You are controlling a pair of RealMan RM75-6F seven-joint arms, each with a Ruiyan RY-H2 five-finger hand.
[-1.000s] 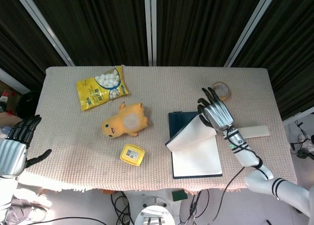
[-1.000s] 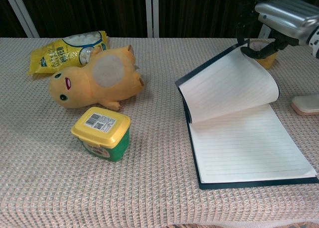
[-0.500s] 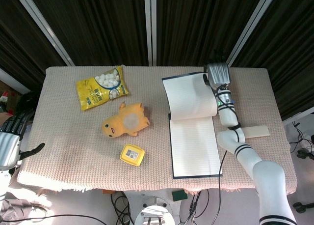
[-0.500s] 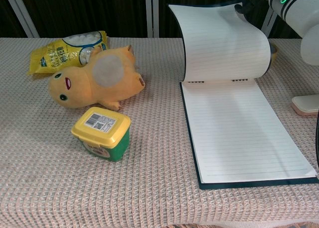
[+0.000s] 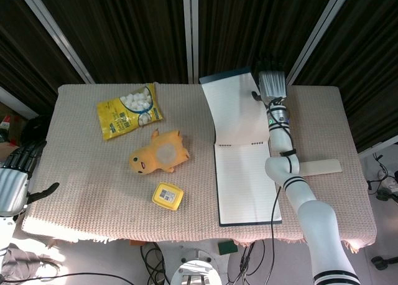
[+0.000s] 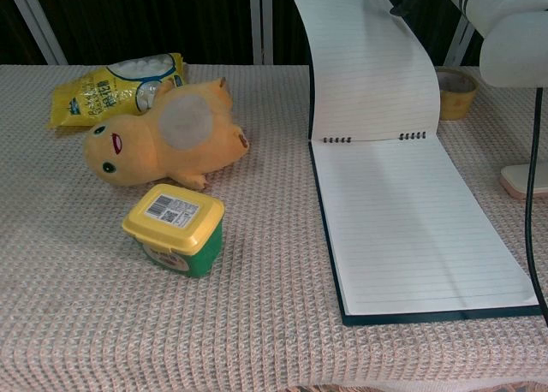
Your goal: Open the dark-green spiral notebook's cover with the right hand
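Lying on the right half of the table (image 5: 81, 191): the dark-green spiral notebook (image 5: 247, 191), near the front edge, lined pages up. Cover (image 5: 231, 114) lifted and standing almost straight up, with a white sheet bent back along it, so the pages below show. Touched at its top far corner by the right hand (image 5: 271, 83), high over the back of the table. Touching there, up high, probably so the cover swings round the spiral rings (image 6: 337, 139) and does not flop shut. Exactly how the fingers touch it, cannot tell. Looks nearly done, only laying the cover down flat behind left to do.

Left hand (image 5: 13, 184) off the table's left edge, fingers spread, holding nothing, out of the way.

Well apart on the left: a yellow plush toy (image 5: 157, 152), a yellow-lidded tub (image 5: 167, 196) and a snack bag (image 5: 129, 111).
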